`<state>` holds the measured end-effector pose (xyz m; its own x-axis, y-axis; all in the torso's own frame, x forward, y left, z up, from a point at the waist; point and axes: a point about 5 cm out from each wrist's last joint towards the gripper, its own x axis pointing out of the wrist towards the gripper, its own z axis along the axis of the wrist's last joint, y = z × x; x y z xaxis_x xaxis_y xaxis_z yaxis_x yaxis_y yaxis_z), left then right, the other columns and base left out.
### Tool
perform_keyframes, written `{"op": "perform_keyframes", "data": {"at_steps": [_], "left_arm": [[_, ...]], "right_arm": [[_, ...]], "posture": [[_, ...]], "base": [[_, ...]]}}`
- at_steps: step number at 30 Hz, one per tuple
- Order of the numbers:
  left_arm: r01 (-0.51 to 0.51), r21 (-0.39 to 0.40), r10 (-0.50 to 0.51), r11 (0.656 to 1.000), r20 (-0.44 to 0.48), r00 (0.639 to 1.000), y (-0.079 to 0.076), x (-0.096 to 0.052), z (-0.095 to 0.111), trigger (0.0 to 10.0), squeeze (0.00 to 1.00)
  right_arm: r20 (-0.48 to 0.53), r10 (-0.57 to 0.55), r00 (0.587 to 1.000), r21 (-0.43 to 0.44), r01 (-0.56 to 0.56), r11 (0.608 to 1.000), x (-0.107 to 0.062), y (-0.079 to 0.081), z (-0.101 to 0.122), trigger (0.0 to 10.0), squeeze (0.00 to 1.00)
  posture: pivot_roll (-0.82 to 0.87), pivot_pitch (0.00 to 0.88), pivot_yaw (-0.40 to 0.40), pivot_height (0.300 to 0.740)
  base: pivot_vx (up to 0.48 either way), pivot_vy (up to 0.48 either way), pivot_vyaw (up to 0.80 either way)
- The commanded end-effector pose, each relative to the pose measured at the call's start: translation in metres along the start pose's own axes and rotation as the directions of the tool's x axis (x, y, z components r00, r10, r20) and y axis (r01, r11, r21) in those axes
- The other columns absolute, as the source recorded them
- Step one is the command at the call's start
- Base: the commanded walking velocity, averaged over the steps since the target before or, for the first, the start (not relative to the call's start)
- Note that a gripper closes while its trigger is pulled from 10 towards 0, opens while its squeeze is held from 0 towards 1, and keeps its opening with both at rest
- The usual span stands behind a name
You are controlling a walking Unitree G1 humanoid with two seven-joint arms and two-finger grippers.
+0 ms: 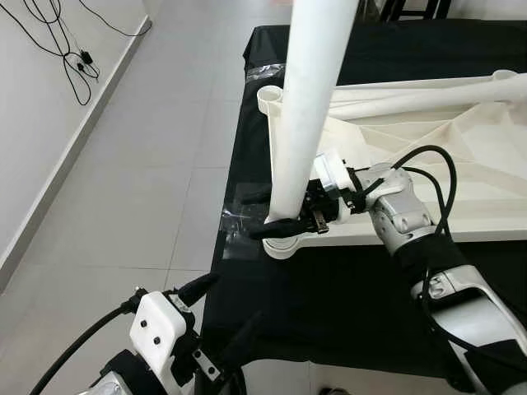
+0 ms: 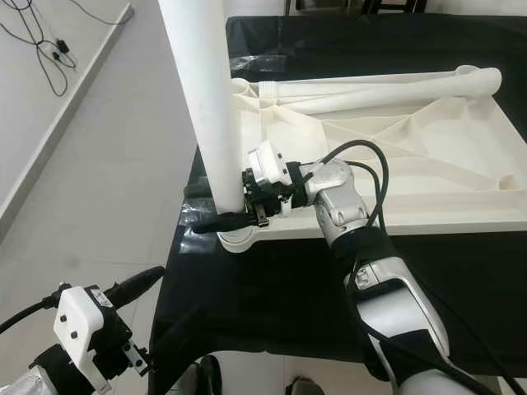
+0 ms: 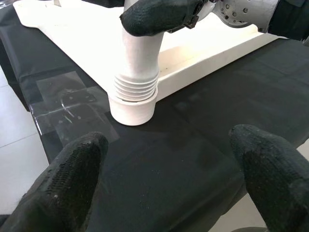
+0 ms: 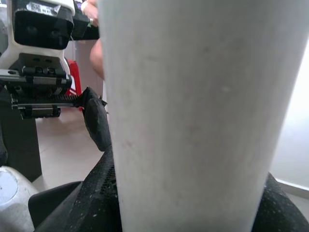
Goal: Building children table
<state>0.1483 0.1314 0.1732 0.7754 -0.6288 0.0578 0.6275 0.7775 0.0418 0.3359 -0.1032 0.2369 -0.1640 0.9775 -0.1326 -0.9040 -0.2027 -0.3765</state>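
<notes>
A white plastic tabletop (image 1: pixel 428 156) lies upside down on a table draped in black cloth (image 1: pixel 329 296). A long white leg (image 1: pixel 309 99) stands upright in the corner socket (image 3: pixel 133 104) nearest me, its threaded end (image 3: pixel 136 84) showing just above the socket. My right gripper (image 1: pixel 276 212) is shut on this leg close to its base, one black finger (image 3: pixel 159 14) wrapped across it. My left gripper (image 3: pixel 169 179) is open and holds nothing. It hovers low at the cloth's front left corner, a short way from the socket. A second white leg (image 2: pixel 387 90) lies along the tabletop's far side.
The cloth-covered table ends just left of the socket, with grey tiled floor (image 1: pixel 148 164) beyond. Clear tape (image 3: pixel 67 104) is stuck on the cloth beside the socket. Black cables (image 1: pixel 66 49) trail along the wall at far left. Another empty socket (image 1: pixel 269 99) sits at the far corner.
</notes>
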Motion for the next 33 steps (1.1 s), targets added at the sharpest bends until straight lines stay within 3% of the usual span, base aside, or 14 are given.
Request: {"op": "perform_keyframes", "data": {"at_steps": [1, 6, 9, 15, 23, 33], "left_arm": [[-0.003, -0.008, 0.002, 1.000, -0.035, 0.999, 0.002, -0.003, -0.005, 10.0, 0.00], [-0.004, -0.008, 0.004, 1.000, -0.036, 0.999, 0.001, -0.003, -0.004, 10.0, 0.00], [-0.004, -0.009, 0.003, 1.000, -0.035, 0.999, 0.002, -0.003, -0.005, 10.0, 0.00], [-0.005, -0.009, 0.005, 1.000, -0.034, 0.999, 0.001, -0.002, -0.005, 10.0, 0.00], [-0.005, -0.010, 0.005, 1.000, -0.033, 0.999, 0.001, -0.002, -0.005, 10.0, 0.00], [-0.004, -0.012, 0.004, 1.000, -0.035, 0.999, 0.001, -0.002, -0.006, 10.0, 0.00]], "right_arm": [[-0.124, 0.040, 0.991, 0.149, -0.022, 0.989, 0.000, 0.016, -0.033, 10.0, 0.00], [-0.140, 0.013, 0.990, 0.177, 0.012, 0.984, 0.002, 0.011, -0.034, 10.0, 0.00], [-0.066, -0.056, 0.996, 0.262, 0.072, 0.962, 0.006, -0.001, -0.024, 10.0, 0.00], [-0.071, -0.111, 0.991, 0.297, 0.128, 0.946, 0.006, -0.005, -0.026, 10.0, 0.00], [-0.095, -0.118, 0.988, 0.302, 0.141, 0.943, 0.005, 0.000, -0.033, 10.0, 0.00], [-0.176, -0.245, 0.953, 0.241, 0.283, 0.928, 0.009, 0.013, -0.041, 10.0, 0.00]], "posture": [[0.13, 0.270, 0.042, 0.740], [0.13, 0.269, 0.042, 0.740], [0.12, 0.269, 0.041, 0.740], [0.12, 0.269, 0.039, 0.740], [0.12, 0.268, 0.041, 0.740], [0.11, 0.257, 0.032, 0.740]], "base": [[0.000, 0.000, 0.00], [0.000, 0.000, 0.00], [0.000, 0.000, 0.00], [0.000, 0.000, 0.00], [0.000, 0.000, 0.00], [0.000, 0.000, 0.00]]}}
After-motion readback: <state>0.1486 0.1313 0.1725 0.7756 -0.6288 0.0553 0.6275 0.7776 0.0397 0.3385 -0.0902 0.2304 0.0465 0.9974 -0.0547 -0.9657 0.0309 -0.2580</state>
